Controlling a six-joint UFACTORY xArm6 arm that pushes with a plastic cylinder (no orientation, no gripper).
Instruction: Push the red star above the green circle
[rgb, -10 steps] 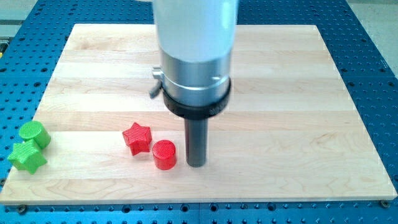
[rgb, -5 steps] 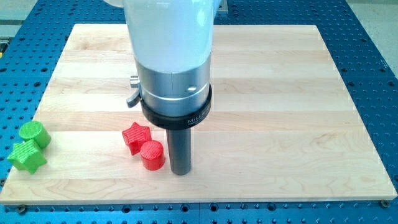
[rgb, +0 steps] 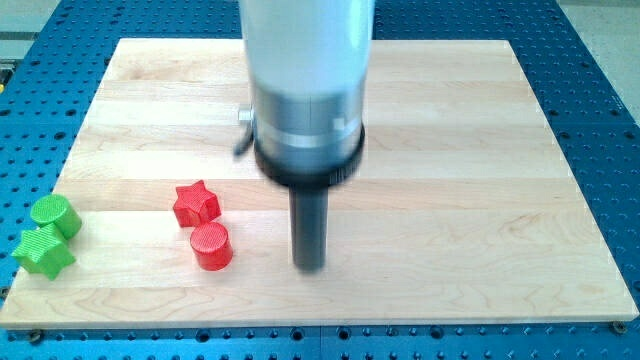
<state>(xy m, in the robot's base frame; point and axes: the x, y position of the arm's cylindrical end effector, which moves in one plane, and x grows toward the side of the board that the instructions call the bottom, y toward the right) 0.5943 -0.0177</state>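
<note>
Tip (rgb: 311, 266) clear of blocks (no gripper fitted), red star (rgb: 196, 203) well to view's left

A robotics lab bench is showing here: a pale wooden board (rgb: 470, 120) is lying on a blue perforated metal table (rgb: 600, 90), beneath a white-and-silver robot arm (rgb: 308, 90).

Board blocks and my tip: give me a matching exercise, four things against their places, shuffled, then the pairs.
Things:
1. red star
2. red cylinder
3. green cylinder
4. my tip

Places:
A. near the board's left edge, just above the green star
B. apart from every block, to the view's right of the red ones
C. just below the red star
D. uppermost of the two red blocks

Pairs: 1-D, 2-C, 3-A, 4-B
</note>
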